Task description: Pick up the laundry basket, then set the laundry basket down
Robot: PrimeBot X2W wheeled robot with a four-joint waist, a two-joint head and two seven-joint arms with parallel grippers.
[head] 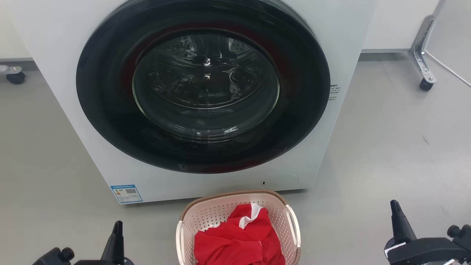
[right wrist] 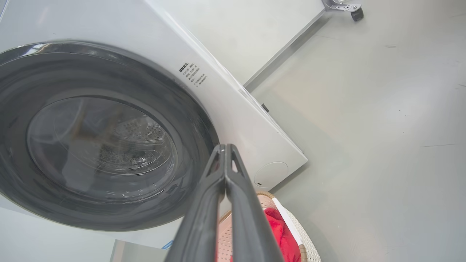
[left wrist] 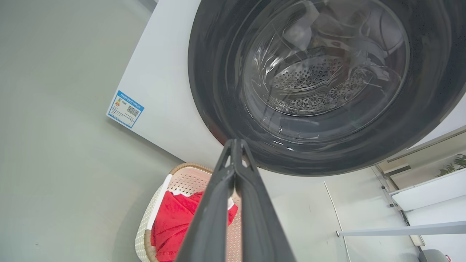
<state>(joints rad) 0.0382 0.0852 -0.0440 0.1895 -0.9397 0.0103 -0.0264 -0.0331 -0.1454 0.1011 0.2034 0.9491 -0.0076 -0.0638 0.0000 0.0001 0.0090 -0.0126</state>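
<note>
The laundry basket (head: 220, 209), cream-pink and perforated with a brown woven rim and white side handles, stands on the grey floor in front of the washing machine. A red and white garment (head: 239, 239) lies inside it. My left gripper (head: 117, 228) is low at the left of the basket, apart from it, fingers shut together with nothing held. My right gripper (head: 395, 209) sits well to the basket's right, also shut and empty. The left wrist view has the basket (left wrist: 182, 178) behind the closed left gripper (left wrist: 235, 143). Past the closed right gripper (right wrist: 225, 149) lies the basket (right wrist: 298, 233).
A big white washing machine (head: 73, 55) with a round dark glass door (head: 202, 88) stands right behind the basket, door closed. Castor wheels of metal frames stand at the far left (head: 15, 77) and far right (head: 426, 84). Bare grey floor (head: 386, 147) spreads on both sides.
</note>
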